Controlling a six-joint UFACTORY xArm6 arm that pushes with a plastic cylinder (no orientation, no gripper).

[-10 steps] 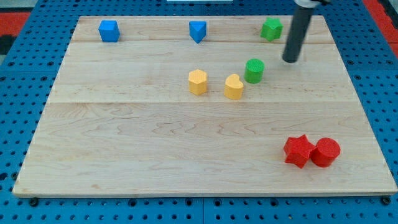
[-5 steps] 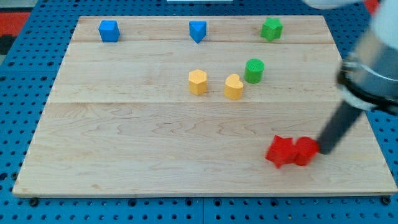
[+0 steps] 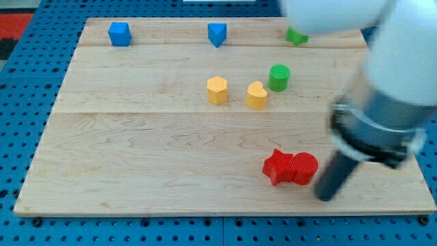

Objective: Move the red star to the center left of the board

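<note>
The red star lies on the wooden board toward the view's bottom right, touching a red cylinder on its right. My tip is just right of and below the red cylinder, close to it but apart. The arm's white and grey body fills the view's upper right.
A blue cube and a blue triangular block sit along the view's top. A green block at top right is partly hidden by the arm. A green cylinder, a yellow hexagon and a yellow heart sit mid-board.
My tip swung from the top right down to the bottom right and pushed the red cylinder and red star leftward together. The tip now sits lower, by the cylinder's lower right.
</note>
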